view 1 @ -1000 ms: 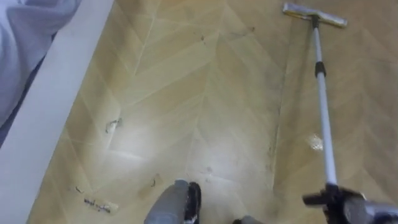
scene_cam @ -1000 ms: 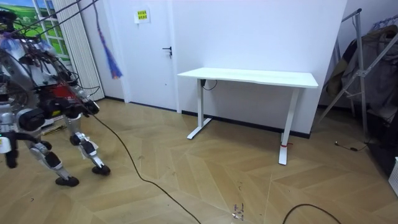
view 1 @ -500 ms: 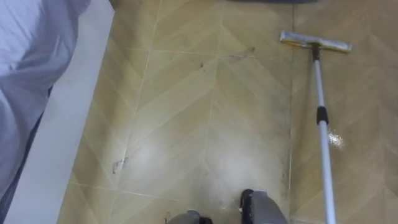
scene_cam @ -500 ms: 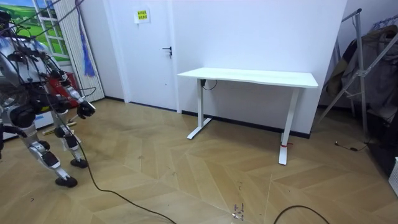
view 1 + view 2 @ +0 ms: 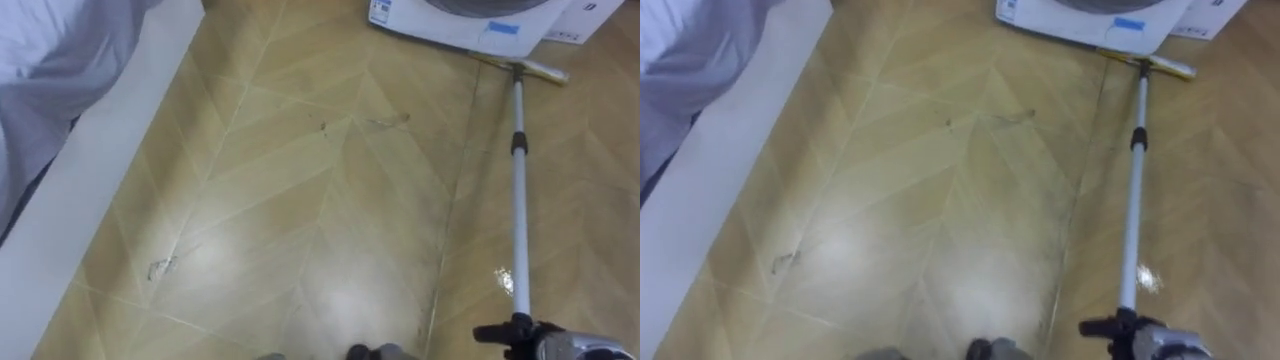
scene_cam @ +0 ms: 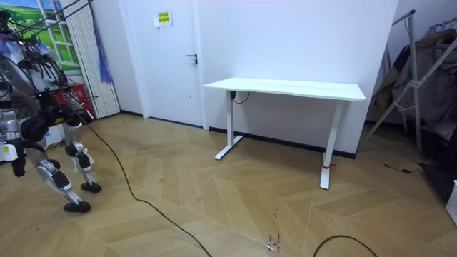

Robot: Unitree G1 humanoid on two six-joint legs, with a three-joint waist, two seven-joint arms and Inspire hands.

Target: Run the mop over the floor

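Note:
The mop has a long silver pole point(image 5: 519, 200) that runs up the right side of the left eye view. Its flat head point(image 5: 522, 68) lies on the wooden floor against the base of a white appliance point(image 5: 460, 15). At the bottom right, my right hand point(image 5: 560, 345) grips the pole's lower end with dark fingers curled round it. In the room view I stand at the far left on the wood floor, leaning forward. There my left hand point(image 6: 14, 165) hangs low beside my body.
A white bed frame point(image 5: 90, 190) with a pale sheet point(image 5: 50, 50) borders the floor on my left. Small scraps point(image 5: 160, 266) and a smudge point(image 5: 385, 121) lie on the boards. The room view shows a white desk point(image 6: 285, 89) and a drying rack point(image 6: 418, 78).
The eye view has shifted forward, so the white appliance now shows at the top with the mop head against its base. In the room view I have stepped toward its left.

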